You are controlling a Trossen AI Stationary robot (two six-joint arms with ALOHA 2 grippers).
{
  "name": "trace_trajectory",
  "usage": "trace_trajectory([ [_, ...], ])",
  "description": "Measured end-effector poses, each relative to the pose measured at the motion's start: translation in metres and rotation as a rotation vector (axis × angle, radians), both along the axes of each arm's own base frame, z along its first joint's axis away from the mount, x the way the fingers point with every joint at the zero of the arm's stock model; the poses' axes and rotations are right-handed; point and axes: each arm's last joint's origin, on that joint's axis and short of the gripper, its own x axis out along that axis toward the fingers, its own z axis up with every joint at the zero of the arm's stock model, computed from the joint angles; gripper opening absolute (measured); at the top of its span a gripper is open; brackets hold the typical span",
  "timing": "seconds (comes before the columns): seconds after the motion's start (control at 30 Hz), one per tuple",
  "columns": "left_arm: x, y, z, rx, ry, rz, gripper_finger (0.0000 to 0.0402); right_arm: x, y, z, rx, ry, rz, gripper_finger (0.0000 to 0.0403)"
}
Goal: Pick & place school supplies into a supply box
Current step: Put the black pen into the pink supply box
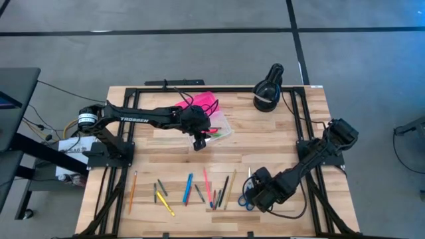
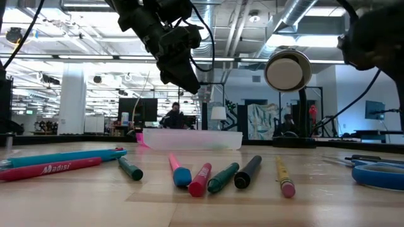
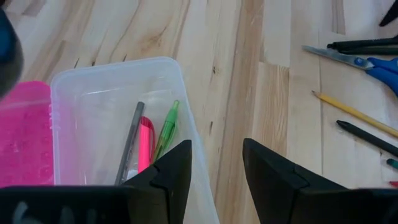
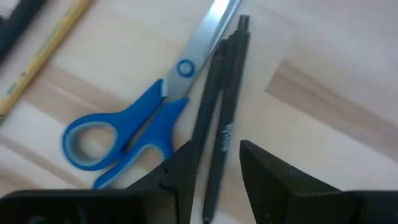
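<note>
The supply box lies open near the table's far middle, its pink lid (image 1: 201, 103) hinged to the clear base (image 1: 220, 127). Inside the base lie a grey pencil (image 3: 130, 143), a pink pen (image 3: 145, 140) and a green pen (image 3: 166, 127). My left gripper (image 3: 217, 149) hovers open and empty over the base's near edge (image 1: 199, 142). Several pens and pencils (image 1: 189, 190) lie in a row along the table's near side. My right gripper (image 4: 217, 152) is open, low over the table (image 1: 256, 197), with a finger on either side of two dark pens (image 4: 225, 106). The blue-handled scissors (image 4: 127, 134) lie flat beside them.
A black round device (image 1: 268, 89) stands at the table's far right, with its cable. A yellow pencil (image 4: 43, 50) lies past the scissors. Black frame rails run along the table's left, right and far sides. Bare wood shows between the box and the row of pens.
</note>
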Motion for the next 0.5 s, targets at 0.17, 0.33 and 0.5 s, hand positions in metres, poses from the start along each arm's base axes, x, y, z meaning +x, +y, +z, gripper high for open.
trace_trajectory([
  [0.17, 0.000, 0.000, 0.000, 0.005, 0.000, 0.005, 0.0139, -0.001, -0.003, -0.003, -0.009, 0.011, 0.016, 0.0116],
  [0.33, 0.000, 0.000, 0.000, 0.005, 0.001, 0.005, 0.0139, -0.003, -0.004, -0.013, 0.030, 0.009, 0.021, 0.0116],
  [0.5, 0.000, 0.000, 0.000, 0.004, 0.002, 0.005, 0.0139, -0.004, -0.004, -0.016, 0.044, 0.012, 0.020, 0.0116],
])
